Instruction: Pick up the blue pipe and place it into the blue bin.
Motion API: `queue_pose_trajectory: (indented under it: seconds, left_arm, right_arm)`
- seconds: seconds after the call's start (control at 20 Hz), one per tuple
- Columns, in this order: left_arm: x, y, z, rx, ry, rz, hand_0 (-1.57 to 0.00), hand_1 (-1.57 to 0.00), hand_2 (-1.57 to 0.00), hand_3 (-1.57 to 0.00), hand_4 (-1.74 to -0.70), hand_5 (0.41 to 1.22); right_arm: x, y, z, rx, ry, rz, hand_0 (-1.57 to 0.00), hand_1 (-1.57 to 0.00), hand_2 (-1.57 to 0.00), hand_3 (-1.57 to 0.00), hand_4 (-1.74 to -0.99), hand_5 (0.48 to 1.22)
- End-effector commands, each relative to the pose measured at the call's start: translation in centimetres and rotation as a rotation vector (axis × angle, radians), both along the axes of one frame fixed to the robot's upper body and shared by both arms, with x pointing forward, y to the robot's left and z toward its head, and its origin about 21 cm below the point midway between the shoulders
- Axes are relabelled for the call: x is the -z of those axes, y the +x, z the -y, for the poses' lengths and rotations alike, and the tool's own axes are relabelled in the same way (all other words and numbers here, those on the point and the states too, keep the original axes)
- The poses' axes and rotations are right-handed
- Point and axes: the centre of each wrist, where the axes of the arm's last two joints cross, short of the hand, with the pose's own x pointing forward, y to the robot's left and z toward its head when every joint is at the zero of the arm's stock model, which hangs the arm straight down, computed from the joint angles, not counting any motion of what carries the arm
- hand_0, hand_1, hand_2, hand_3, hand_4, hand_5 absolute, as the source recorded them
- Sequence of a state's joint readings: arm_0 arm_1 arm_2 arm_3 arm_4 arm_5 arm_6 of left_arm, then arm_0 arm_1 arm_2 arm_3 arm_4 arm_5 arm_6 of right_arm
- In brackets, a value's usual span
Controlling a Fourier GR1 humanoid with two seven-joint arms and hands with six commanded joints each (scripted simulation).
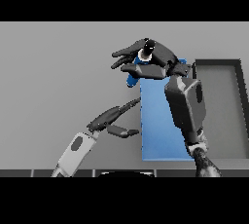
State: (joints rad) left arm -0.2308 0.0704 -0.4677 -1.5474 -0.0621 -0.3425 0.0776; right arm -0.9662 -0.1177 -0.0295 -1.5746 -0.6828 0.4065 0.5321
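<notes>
Part of the blue pipe point(132, 79) is hidden behind the right hand point(148, 62); its black tip and white ring show above the thumb, and a short blue end shows below the fingers, with a sliver between them. The right forearm point(185, 103) covers the blue bin's point(158, 121) right edge and far corner, so its full outline cannot be seen. The dark tray point(219, 63) beside it is partly hidden by that same arm.

The right hand point(146, 62) is raised at the end of its bent arm, fingers curled as in a grasp. The left hand point(113, 119) sits lower, fingers straight, thumb apart.
</notes>
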Motion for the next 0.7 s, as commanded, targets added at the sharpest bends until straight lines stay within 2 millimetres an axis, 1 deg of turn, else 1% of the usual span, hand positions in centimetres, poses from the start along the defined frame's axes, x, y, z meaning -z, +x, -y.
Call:
queue_pose_trajectory:
  seconds: [0.0,0.05,0.1,0.2,0.25,0.3,0.35,0.4,0.45,0.5,0.55,0.6,0.65]
  left_arm:
    - [-0.1,-0.2,-0.1,0.006,-0.008,0.003,0.0,0.0,0.0,0.0,-0.95,0.466]
    - [-0.2,-0.2,-0.1,0.001,0.001,-0.006,0.0,0.0,0.0,0.0,-0.95,0.466]
    - [-0.4,0.1,-0.3,-0.017,0.01,-0.012,0.0,0.0,0.0,0.0,-0.95,0.468]
    - [-0.3,0.0,-0.9,-0.03,0.007,-0.014,0.0,0.0,0.0,0.0,-0.95,0.472]
    - [-0.4,-0.1,-0.9,-0.02,0.004,-0.016,0.0,0.0,0.0,0.0,-0.95,0.474]
    - [-0.3,-0.4,-1.0,-0.02,0.005,-0.021,0.0,0.0,0.0,0.0,-0.95,0.474]
    - [-0.3,-0.2,-0.7,-0.024,0.015,-0.024,0.0,0.0,0.0,0.0,-0.95,0.472]
    - [-0.5,0.1,-1.1,-0.027,0.008,-0.016,0.0,0.0,0.0,0.0,-0.95,0.47]
    - [-0.5,0.4,-1.1,-0.032,0.014,-0.014,0.0,0.0,0.0,0.0,-0.94,0.467]
    - [-0.3,0.4,-0.6,-0.027,0.009,-0.009,0.0,0.0,0.0,0.0,-0.94,0.465]
    - [-0.2,0.5,-1.0,-0.028,0.01,-0.002,0.0,0.0,0.0,0.0,-0.94,0.463]
    - [-0.3,0.4,-0.7,-0.03,0.004,0.002,0.0,0.0,0.0,0.0,-0.94,0.462]
    - [-0.4,0.4,-0.8,-0.027,0.006,0.001,0.0,0.0,0.0,0.0,-0.94,0.46]
  right_arm:
    - [-0.4,0.5,0.3,0.039,-0.006,0.021,-1.57,-1.57,-1.57,-1.57,-1.498,1.221]
    - [-0.9,1.4,1.0,0.075,-0.004,0.028,-1.57,-1.57,-1.57,-1.57,-1.498,1.221]
    - [-0.9,2.3,1.6,0.133,-0.014,0.027,-1.57,-1.57,-1.57,-1.57,-1.498,1.221]
    - [-0.5,3.5,2.9,0.229,-0.05,0.007,-1.57,-1.57,-1.57,-1.57,-1.498,1.221]
    - [0.1,4.2,3.6,0.268,-0.07,-0.029,-1.57,-1.57,-1.57,-1.57,-1.499,1.221]
    - [1.0,4.4,4.3,0.311,-0.089,-0.046,-1.57,-1.57,-1.57,-1.57,-1.499,1.221]
    - [1.5,4.9,5.0,0.344,-0.106,-0.068,-1.57,-1.57,-1.57,-1.57,-1.499,1.221]
    - [2.6,5.4,5.5,0.373,-0.131,-0.089,-1.57,-1.57,-1.57,-1.57,-1.499,1.221]
    - [3.5,5.5,6.2,0.397,-0.163,-0.113,-1.57,-1.57,-1.57,-1.57,-1.499,1.221]
    - [4.4,5.5,6.8,0.431,-0.193,-0.15,-1.57,-1.57,-1.57,-1.57,-1.499,1.221]
    - [5.0,5.5,7.4,0.455,-0.209,-0.17,-1.57,-1.57,-1.57,-1.57,-1.499,1.221]
    - [6.1,5.5,7.9,0.485,-0.243,-0.2,-1.57,-1.57,-1.57,-1.57,-1.499,1.221]
    - [6.7,5.4,8.1,0.506,-0.275,-0.221,-1.57,-1.57,-1.57,-1.57,-1.5,1.221]
